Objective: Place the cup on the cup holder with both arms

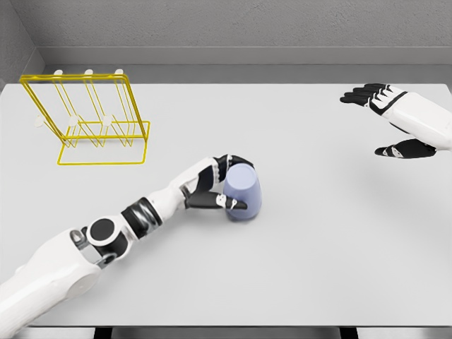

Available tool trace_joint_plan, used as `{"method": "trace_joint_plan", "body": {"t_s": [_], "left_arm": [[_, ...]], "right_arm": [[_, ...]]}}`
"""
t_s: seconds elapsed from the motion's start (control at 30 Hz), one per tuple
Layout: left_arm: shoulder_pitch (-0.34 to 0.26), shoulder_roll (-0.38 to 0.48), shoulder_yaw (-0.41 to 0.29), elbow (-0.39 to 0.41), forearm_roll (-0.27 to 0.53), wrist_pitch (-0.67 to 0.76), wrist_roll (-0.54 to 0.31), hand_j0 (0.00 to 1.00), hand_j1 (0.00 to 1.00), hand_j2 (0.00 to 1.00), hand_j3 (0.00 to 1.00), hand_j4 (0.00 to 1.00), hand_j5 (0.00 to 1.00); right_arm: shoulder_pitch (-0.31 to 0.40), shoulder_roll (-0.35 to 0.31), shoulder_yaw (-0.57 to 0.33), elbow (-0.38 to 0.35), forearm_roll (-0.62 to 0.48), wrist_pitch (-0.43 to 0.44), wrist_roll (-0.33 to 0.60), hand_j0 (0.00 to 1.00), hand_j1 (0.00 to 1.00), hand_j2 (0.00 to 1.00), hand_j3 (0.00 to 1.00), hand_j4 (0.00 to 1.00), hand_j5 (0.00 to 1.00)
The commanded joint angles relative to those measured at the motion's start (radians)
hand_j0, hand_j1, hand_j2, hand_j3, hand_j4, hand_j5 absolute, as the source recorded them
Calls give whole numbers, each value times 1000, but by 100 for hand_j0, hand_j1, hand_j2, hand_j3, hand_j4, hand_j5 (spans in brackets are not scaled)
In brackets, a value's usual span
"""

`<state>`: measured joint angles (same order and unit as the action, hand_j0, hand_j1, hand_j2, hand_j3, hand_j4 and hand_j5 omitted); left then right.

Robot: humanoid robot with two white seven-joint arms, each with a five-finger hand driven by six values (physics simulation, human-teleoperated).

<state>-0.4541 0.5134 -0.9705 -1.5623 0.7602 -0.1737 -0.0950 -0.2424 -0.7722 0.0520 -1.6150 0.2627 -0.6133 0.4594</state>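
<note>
Head view: pale grey bench (296,268) seen from above, with a wall behind. Near the middle, slightly toward the front, a lavender cup (244,193), upside down by the look of it, resting on the bench. Left robot hand (219,185) wrapped around the cup's left side, dark fingers curled around the back, thumb low against the wall of the cup: gripping it, though not yet lifted as far as can be judged. Far back on the left, a yellow wire cup holder (92,120) with white-tipped pegs, well apart from the cup, nothing hanging on it. Right robot hand (388,116) up at the right edge, fingers spread and thumb hanging, holding nothing, well apart from both cup and holder.

Progress, as a judgement: early. Grasp by the left side made; lift, carry across to the rack and seating on a peg all left. No contribution yet from the right side, despite the two-arm wording.
</note>
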Motion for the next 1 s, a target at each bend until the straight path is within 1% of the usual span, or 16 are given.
{"method": "trace_joint_plan", "body": {"t_s": [0.0, 0.07, 0.17, 0.3, 0.4, 0.73, 0.93, 0.97], "left_arm": [[0, 10, 15, -28, 24, 0, 0, 60, 60, 60, 60, 60, 60], [0, 22, 19, -36, 28, 0, 0, 60, 60, 60, 60, 60, 60], [0, 45, 33, -68, 31, 0, 1, 60, 60, 60, 60, 60, 60], [8, 92, 65, -113, 45, 0, 1, 61, 61, 61, 61, 61, 61], [12, 134, 105, -145, 67, 0, 1, 61, 61, 61, 61, 61, 61], [11, 203, 182, -170, 91, 0, 1, 61, 61, 61, 61, 61, 61], [11, 232, 205, -186, 99, 0, 1, 61, 61, 61, 61, 61, 61], [11, 237, 210, -186, 110, 0, 1, 61, 61, 61, 61, 61, 61]], "right_arm": [[0, -1, 0, 0, -7, 2, -1, 100, 100, 100, 100, 100, 100], [0, -1, 0, 0, -7, 2, -1, 100, 100, 100, 100, 100, 100], [0, 1, 0, -2, -8, 2, -1, 100, 100, 100, 100, 100, 100], [0, 1, 0, -3, -8, 2, -1, 100, 100, 100, 100, 100, 100], [0, 1, 0, -5, -8, 2, -1, 100, 100, 100, 100, 100, 100], [0, 1, -1, -3, -8, 2, -1, 100, 100, 100, 100, 100, 100], [0, 1, 0, -3, -8, 2, -1, 100, 100, 100, 100, 100, 100], [0, 1, 0, -3, -8, 2, -1, 100, 100, 100, 100, 100, 100]]}}
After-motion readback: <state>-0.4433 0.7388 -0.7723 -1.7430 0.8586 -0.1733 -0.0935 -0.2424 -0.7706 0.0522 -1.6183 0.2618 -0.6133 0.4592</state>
